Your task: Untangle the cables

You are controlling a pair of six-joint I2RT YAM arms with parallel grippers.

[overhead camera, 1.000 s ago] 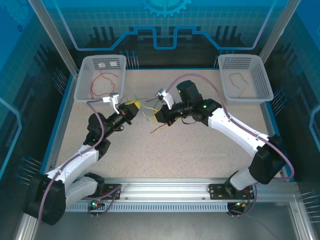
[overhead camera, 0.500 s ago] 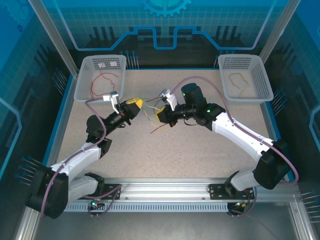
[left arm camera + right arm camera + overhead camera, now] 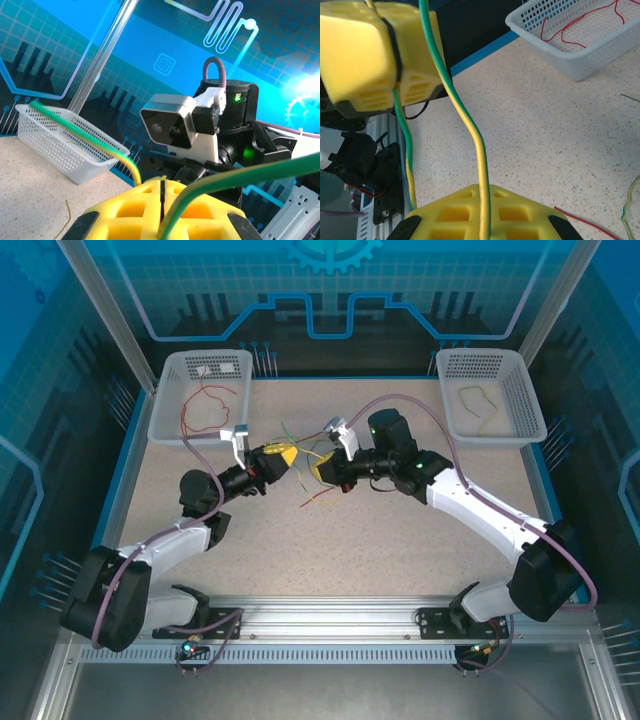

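Partly done. Thin red wire point(image 3: 322, 497) lies loose near table centre. Just beyond, thin green-yellow wire point(image 3: 476, 137) is clamped by left gripper point(image 3: 283, 453) and right gripper point(image 3: 318, 470). Sorted: red wires point(image 3: 207, 397) in white mesh basket point(image 3: 160, 418) at 11 o'clock, olive wire point(image 3: 472, 392) in matching basket point(image 3: 530, 408) at 1 o'clock.

Left gripper point(image 3: 283, 454), right gripper point(image 3: 319, 470), both seemingly closed

Bright, even light falls from above on the speckled table point(image 3: 330, 540), leaving only faint, soft shadows beneath the arms point(image 3: 480, 505). In the left wrist view a white glare blooms on the blue wall point(image 3: 305, 95) at 3 o'clock, and the right gripper point(image 3: 481, 220), at 6 o'clock of its own view, looks soft against the sharp green-yellow cable point(image 3: 470, 125).
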